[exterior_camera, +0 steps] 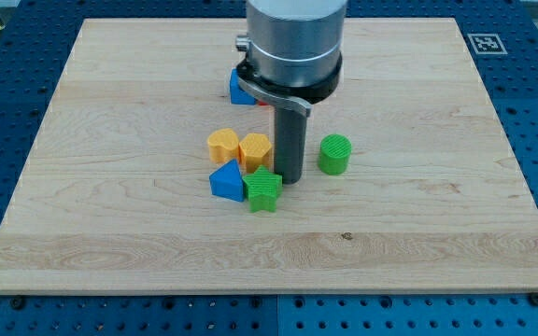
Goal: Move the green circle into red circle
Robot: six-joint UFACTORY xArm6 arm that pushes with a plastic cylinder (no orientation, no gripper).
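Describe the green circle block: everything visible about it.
The green circle is a short, bright green cylinder standing upright on the wooden board, flat round face up. Its top face looks finely ribbed, like printed plastic. It sits just right of the board's centre, alone: nothing touches it. My tip is down on the board to its left, with a clear gap of bare wood between them. The green star and the other blocks lie farther to the view's left, beyond the rod.
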